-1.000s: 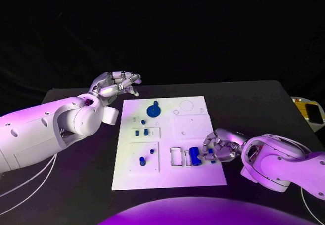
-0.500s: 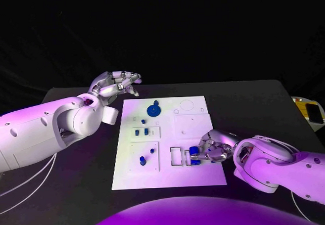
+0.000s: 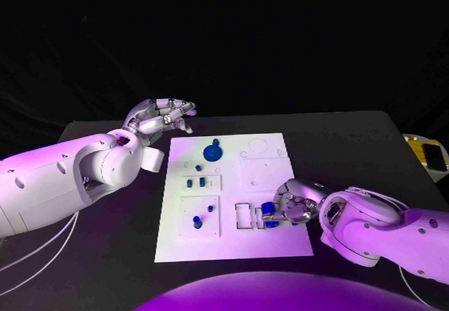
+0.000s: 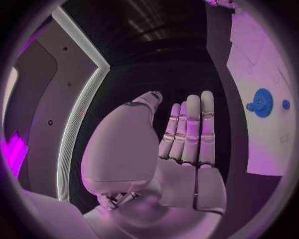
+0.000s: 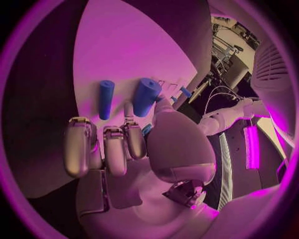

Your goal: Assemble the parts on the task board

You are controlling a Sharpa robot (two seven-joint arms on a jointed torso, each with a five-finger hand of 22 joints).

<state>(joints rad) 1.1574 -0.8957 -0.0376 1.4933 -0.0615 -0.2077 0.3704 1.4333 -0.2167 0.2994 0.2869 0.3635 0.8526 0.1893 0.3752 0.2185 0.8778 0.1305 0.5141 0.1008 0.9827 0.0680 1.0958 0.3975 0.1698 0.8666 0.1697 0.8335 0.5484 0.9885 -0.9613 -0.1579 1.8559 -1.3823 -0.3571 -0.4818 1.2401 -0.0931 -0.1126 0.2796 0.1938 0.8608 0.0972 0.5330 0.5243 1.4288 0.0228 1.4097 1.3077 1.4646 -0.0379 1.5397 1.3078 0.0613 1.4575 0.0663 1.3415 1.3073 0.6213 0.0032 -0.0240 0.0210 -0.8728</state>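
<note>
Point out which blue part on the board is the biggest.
The blue gear at the far end of the task board, near the left hand. It is a wide toothed disc; the other blue parts nearer the right hand are small pegs and cylinders.

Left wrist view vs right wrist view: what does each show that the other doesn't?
Left wrist only: the left hand, fingers straight and together, holding nothing, and a blue gear on the board. Right wrist only: the right hand curled over the board beside two blue cylinders, a thin one and a thicker one; whether it grips a part is unclear. Both: the white board.
</note>
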